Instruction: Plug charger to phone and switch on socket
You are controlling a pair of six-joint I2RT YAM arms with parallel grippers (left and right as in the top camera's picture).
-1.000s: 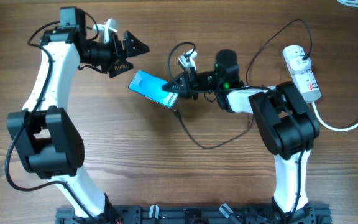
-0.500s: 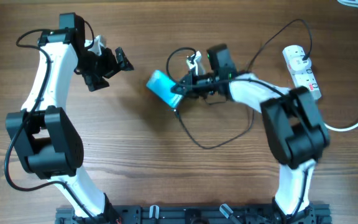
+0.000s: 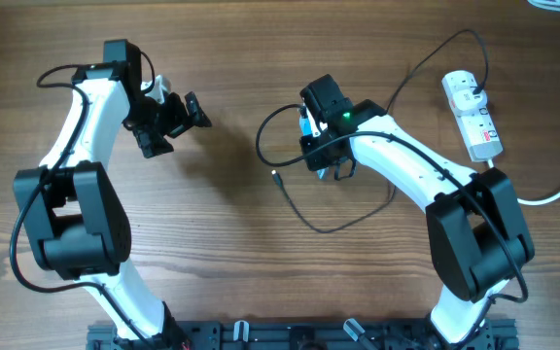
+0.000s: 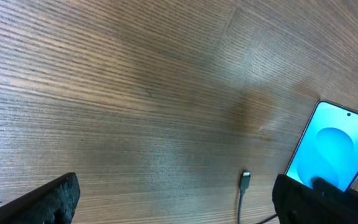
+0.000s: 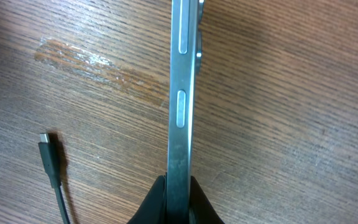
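The right fingers (image 5: 149,208) are pinched narrow on the phone (image 5: 182,93), gripping it by its two flat faces at one end so that it stands on edge above the table (image 3: 212,253). The right wrist view sees only its thin metal side with two buttons. From the left wrist view the phone's cyan screen (image 4: 331,149) with its round teal shape shows, turned toward the left arm. Whether the phone's lower edge touches the wood cannot be told. The charger (image 3: 324,227) lies loose on the table. Its small silvery plug (image 3: 275,177) rests near the phone, just beside its screen side and toward the robot's base, apart from it and not inserted. From there the black cable loops toward the base, bends back under the right arm behind the phone, and climbs to the socket (image 3: 472,117). The socket lies well apart from the phone, on the side of its back face. A thick white cord (image 3: 552,197) leaves the socket, heading farther away from the phone. The left fingers (image 4: 48,202) are spread wide and hold nothing. They hang well apart from the phone on its screen side, over bare wood.
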